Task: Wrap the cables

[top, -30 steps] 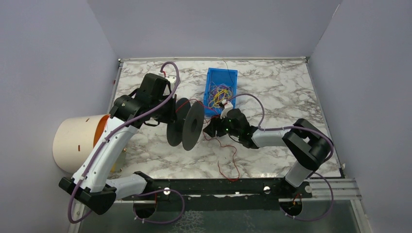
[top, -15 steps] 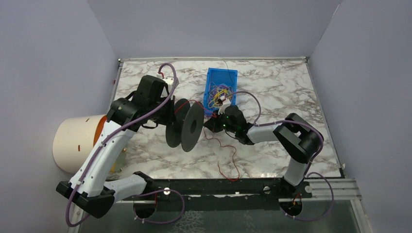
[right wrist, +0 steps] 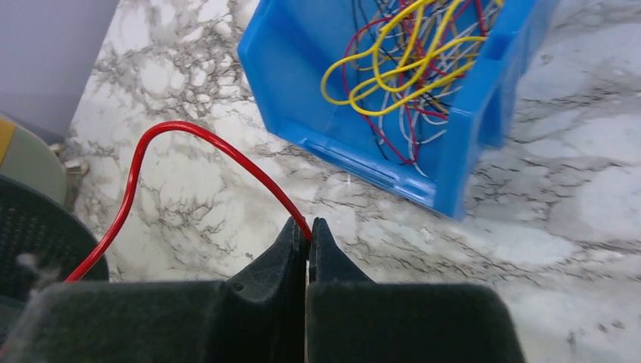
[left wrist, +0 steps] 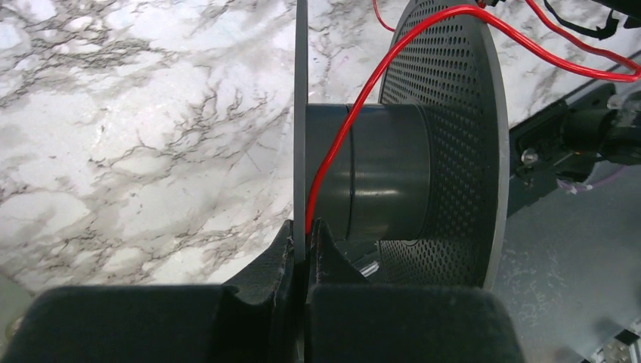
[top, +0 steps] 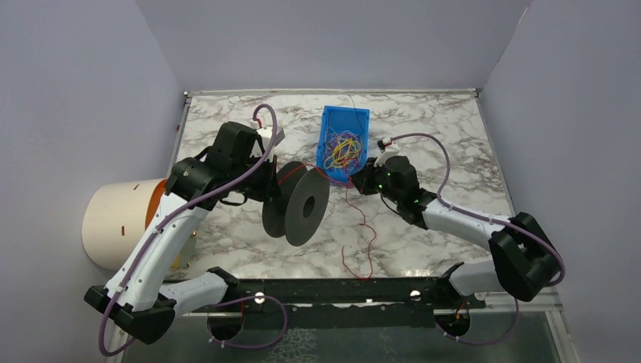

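Note:
A black spool (top: 298, 208) hangs above the marble table, and my left gripper (top: 268, 185) is shut on its thin near flange. The left wrist view shows the jaws (left wrist: 306, 227) pinching that flange, with the red cable (left wrist: 355, 106) running down beside it and across the spool's hub (left wrist: 385, 181). My right gripper (top: 355, 181) is shut on the same red cable (right wrist: 189, 128) just in front of the blue bin (top: 329, 121). The fingertips (right wrist: 308, 224) meet on the wire. Its loose tail (top: 363, 234) trails over the table. More cables (top: 344, 147), yellow, red and purple, lie tangled in the bin (right wrist: 287, 60).
A cream cylinder (top: 121, 223) lies off the table's left edge beside the left arm. A black rail (top: 340, 291) runs along the near edge between the arm bases. Grey walls close in the table on three sides.
My right gripper closed on the red cable near the spool and then moved right and back toward the bin, drawing the cable with it. The left arm shifted the spool slightly right.

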Action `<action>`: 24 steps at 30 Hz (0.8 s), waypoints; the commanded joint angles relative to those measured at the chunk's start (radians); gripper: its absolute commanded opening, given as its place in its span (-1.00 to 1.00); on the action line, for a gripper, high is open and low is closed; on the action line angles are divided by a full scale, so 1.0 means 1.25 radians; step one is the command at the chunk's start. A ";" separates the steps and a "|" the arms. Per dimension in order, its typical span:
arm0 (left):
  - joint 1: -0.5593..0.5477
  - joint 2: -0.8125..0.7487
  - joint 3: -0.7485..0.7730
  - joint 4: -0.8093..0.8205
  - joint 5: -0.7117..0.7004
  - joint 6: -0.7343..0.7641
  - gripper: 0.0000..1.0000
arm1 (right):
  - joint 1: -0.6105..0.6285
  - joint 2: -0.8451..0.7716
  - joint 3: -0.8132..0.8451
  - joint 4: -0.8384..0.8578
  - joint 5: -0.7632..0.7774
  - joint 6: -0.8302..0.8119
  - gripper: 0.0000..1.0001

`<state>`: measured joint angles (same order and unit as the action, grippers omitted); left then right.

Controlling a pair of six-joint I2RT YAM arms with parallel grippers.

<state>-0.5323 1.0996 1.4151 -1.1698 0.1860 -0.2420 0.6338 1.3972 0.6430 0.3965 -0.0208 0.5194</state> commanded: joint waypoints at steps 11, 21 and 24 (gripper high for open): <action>-0.011 -0.048 0.053 0.131 0.223 0.007 -1.00 | -0.134 -0.193 -0.019 -0.325 0.089 -0.040 -0.98; -0.011 -0.053 0.083 0.238 0.179 -0.047 -1.00 | -0.139 -0.290 -0.083 -0.356 0.082 -0.015 -0.98; -0.011 -0.053 0.075 0.286 0.168 -0.075 -1.00 | -0.139 -0.307 -0.108 -0.353 0.071 -0.007 -0.98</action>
<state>-0.5438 1.0615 1.4734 -0.9798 0.4049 -0.2695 0.4644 1.0473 0.5430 -0.0269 0.0669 0.4885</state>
